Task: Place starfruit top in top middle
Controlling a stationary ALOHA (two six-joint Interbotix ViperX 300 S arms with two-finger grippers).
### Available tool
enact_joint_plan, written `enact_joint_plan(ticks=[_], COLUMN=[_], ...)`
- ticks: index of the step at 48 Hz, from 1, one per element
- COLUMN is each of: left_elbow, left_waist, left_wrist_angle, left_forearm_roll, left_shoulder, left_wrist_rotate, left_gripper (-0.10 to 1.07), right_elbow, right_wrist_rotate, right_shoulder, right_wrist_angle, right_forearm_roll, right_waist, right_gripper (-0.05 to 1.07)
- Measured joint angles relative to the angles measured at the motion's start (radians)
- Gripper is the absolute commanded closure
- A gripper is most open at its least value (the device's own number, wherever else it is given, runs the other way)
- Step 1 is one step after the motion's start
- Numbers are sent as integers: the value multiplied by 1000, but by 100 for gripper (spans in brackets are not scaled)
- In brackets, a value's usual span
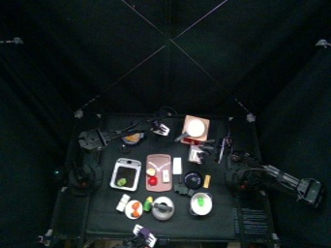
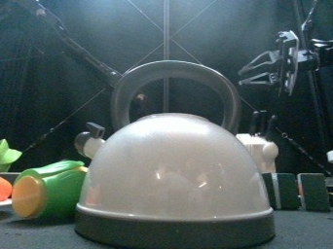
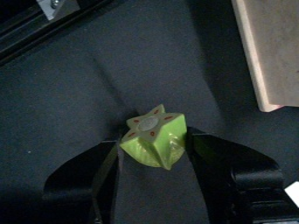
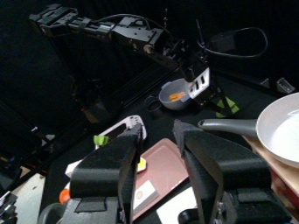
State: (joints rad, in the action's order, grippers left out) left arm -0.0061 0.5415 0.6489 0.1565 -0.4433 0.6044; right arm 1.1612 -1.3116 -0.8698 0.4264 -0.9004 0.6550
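Left gripper [image 3: 155, 157] clamps the starfruit [image 3: 156, 138], held over bare table [image 3: 105, 61] near the wooden board [image 3: 271, 48]. Right gripper [image 4: 163, 149] hangs open and empty, away from the board. Risk: the star's ridges give thin purchase, so it may twist or roll on release.
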Motion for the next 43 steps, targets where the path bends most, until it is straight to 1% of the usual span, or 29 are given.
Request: enact_joint_plan(ticks=[12, 21, 32, 43], left_elbow=[-2, -2, -3, -3], left_waist=[-21, -32, -35, -35], left_wrist_angle=[-61, -78, -98, -100], left_forearm_roll=[-49, -74, -77, -78], left_shoulder=[-26, -40, -51, -52], left_wrist_rotate=[0, 0, 0, 2], left_gripper=[24, 23, 19, 12], right_elbow=[0, 0, 0, 0], right_wrist_rotate=[0, 0, 0, 0], right_shoulder=[0, 0, 0, 2], right_wrist_angle=[0, 0, 0, 0], right_forearm_roll=[2, 2, 2, 2], right_waist=[0, -2, 0, 0], right_gripper=[28, 28, 28, 28])
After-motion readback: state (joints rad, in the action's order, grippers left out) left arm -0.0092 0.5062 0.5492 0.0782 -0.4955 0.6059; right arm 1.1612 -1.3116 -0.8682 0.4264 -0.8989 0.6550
